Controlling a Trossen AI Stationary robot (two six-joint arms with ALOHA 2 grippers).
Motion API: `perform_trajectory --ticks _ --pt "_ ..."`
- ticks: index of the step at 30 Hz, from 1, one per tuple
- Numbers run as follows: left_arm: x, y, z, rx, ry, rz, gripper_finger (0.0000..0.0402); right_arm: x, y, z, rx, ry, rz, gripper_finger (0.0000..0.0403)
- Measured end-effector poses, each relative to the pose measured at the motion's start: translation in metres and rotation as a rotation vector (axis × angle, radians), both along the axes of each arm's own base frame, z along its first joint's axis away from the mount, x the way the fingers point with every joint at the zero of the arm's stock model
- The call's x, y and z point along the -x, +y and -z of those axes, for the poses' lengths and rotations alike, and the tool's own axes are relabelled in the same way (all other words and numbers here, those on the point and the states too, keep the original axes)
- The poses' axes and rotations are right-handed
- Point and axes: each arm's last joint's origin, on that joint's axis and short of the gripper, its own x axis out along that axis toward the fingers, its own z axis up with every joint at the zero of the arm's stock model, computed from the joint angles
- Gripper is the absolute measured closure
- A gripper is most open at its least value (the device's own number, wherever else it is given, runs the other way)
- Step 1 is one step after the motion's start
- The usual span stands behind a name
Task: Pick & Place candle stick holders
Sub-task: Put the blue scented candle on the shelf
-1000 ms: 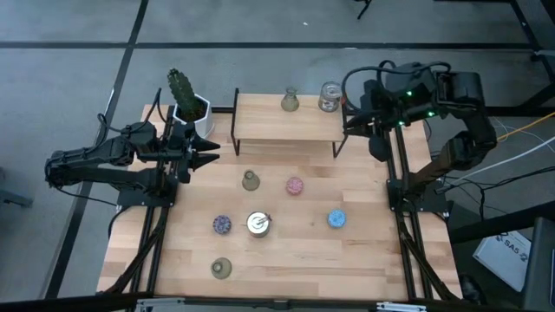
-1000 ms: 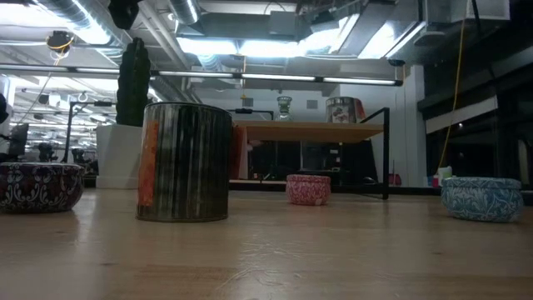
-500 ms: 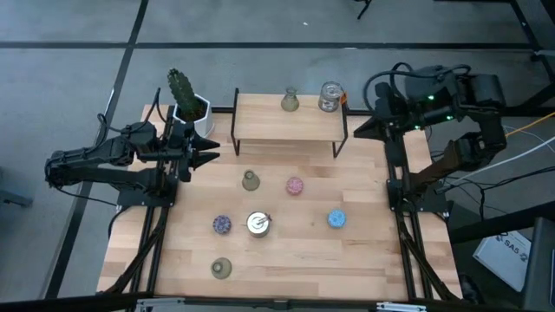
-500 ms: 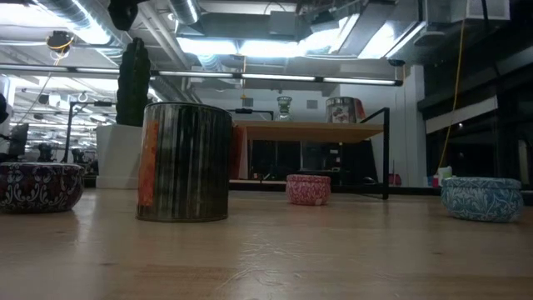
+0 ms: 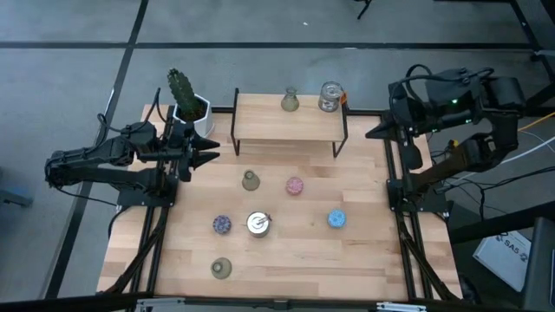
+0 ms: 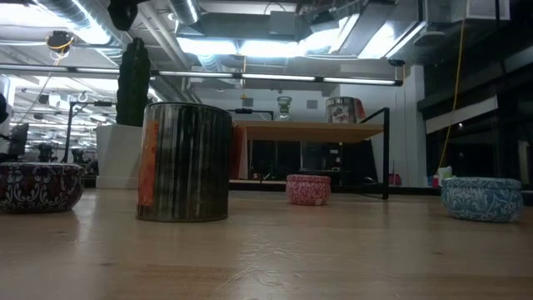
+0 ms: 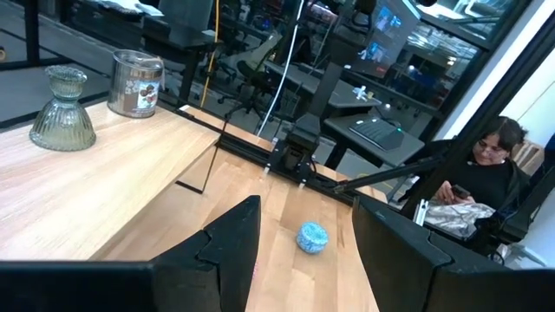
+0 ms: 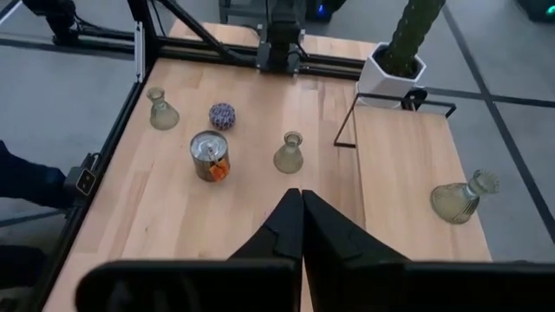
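A raised shelf (image 5: 290, 126) at the tabletop's (image 5: 364, 251) far edge carries an olive holder (image 5: 290, 101) and a silvery cup (image 5: 329, 95); a potted cactus (image 5: 184, 97) stands beside it. Five more holders and a second cup (image 5: 257, 224) dot the tabletop. The right gripper (image 5: 375, 133), fingers clenched empty, hangs over the tabletop near its far right corner; the left gripper (image 5: 208, 152), apparently parted, holds nothing near the cactus.

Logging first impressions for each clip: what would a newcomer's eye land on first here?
Probably the low raised shelf at the table's far edge, carrying an olive-green flared holder and a shiny metal cup. Next, the holders scattered on the table in front of it, around the shiny metallic cup at their centre. The tall cactus in a white pot stands at the far left corner, beside the left end effector.
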Motion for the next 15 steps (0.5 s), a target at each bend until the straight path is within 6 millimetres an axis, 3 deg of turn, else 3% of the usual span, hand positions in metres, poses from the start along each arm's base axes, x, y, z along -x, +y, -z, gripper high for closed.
perform_trajectory --ticks 15 --pt "0.0 0.001 0.0 0.006 -0.001 -0.03 0.0222 -0.007 0.001 0.047 -0.039 -0.08 0.003 0.0402"
